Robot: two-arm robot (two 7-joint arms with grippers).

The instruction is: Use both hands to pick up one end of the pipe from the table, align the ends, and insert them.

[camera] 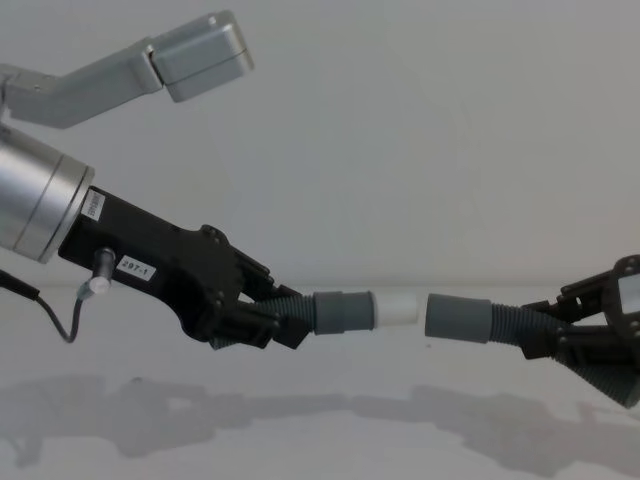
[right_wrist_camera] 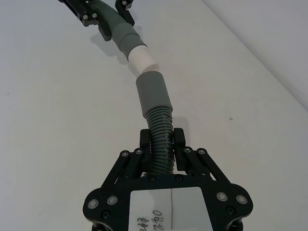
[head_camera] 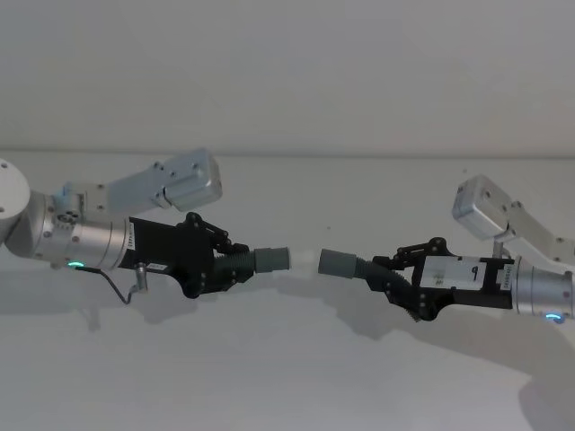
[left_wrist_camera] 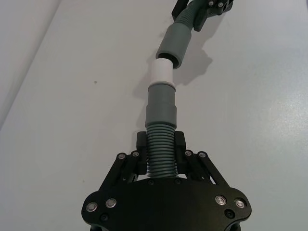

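Observation:
Both pieces of the pipe are held in the air above the white table [head_camera: 269, 359]. My left gripper [head_camera: 235, 260] is shut on the ribbed part of one piece [left_wrist_camera: 161, 154], whose grey cuff [camera: 342, 311] carries a white spigot [camera: 396, 309] pointing right. My right gripper [head_camera: 391, 274] is shut on the other ribbed piece [right_wrist_camera: 161, 130], and its hollow grey cuff [camera: 458, 318] faces left. The two ends face each other at nearly the same height. In the chest view a narrow gap separates the spigot from the hollow cuff.
A pale wall rises behind the table's far edge [head_camera: 287, 154]. The arms' silver wrists come in from both sides, and a thin cable [head_camera: 112, 283] hangs under the left one. The arms cast shadows on the table below them.

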